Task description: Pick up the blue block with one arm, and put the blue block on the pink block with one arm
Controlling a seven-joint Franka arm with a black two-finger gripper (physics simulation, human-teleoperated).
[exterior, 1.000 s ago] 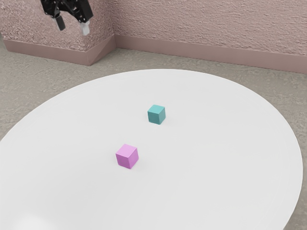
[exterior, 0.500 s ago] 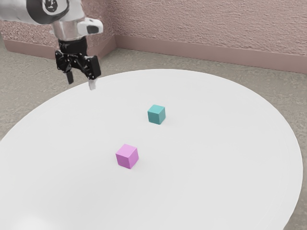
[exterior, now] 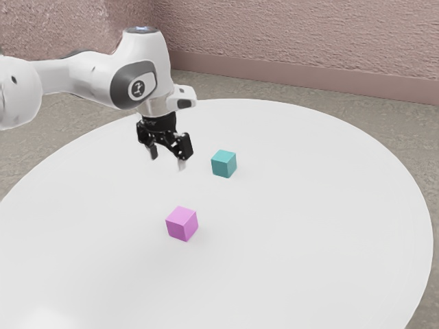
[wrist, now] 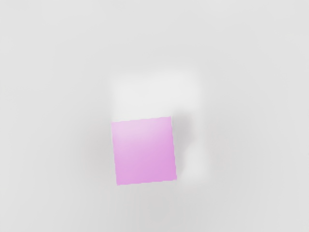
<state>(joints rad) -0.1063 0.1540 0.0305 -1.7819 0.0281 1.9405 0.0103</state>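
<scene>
newbie: Blocks question: where is everything sitting right now, front to back?

regular: Pink block point(exterior: 182, 223) is sitting nearest the camera on the white table point(exterior: 309, 226). It's lying on the near side of the hand, well apart from the fingers. The wrist cam is looking down on the pink block point(wrist: 144, 151) and showing one flat face.

newbie: And the gripper, is it holding anything?

regular: Nope. The gripper point(exterior: 168, 159) is hanging over the table with its fingers spread wide and nothing between them. The blue block point(exterior: 223, 163), more teal really, is resting on the table near the hand, toward the exterior view's right, and nothing is touching it. Beyond the hand, the rough pink wall point(exterior: 309, 27) is running along the back.
</scene>
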